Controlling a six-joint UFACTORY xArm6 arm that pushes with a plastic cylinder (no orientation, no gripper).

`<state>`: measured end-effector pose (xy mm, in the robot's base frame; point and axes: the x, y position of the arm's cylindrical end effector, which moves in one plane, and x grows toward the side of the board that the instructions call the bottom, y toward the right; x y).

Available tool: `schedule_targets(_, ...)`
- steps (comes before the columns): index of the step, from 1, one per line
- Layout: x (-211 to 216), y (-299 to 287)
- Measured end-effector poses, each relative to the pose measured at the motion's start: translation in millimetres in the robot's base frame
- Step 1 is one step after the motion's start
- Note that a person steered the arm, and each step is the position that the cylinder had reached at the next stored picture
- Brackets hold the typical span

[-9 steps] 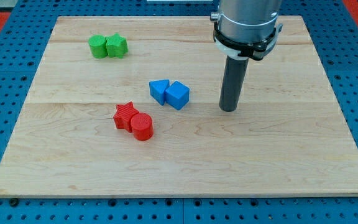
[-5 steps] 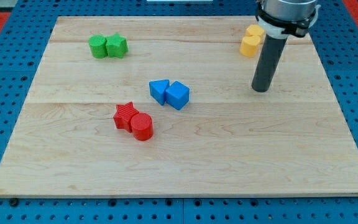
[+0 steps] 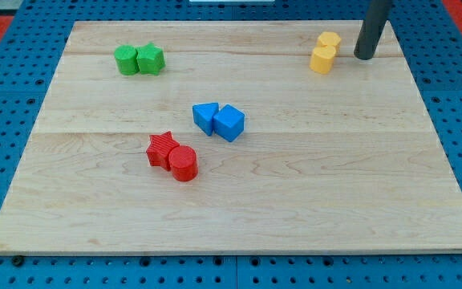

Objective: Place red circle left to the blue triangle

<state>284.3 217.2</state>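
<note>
The red star (image 3: 161, 148) blocks the red circle (image 3: 184, 163) at ten o'clock; bare desk (image 3: 311, 185) lies at three o'clock.

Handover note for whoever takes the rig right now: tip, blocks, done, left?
My tip: at the view's top right, just right of the yellow blocks, far from the job's blocks.
Red circle: below and left of centre, touching the red star.
Blue triangle: mid-board, against the blue cube.
Done: nothing; circle sits below the triangle.
Left: push circle to the triangle's left.
</note>
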Motion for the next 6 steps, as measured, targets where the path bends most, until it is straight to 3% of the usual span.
schedule_targets(2,18.5,8.2)
schedule_targets(3,57.1,17.4)
schedule_targets(5,81.9,-64.2)
schedule_targets(6,141.9,-69.4)
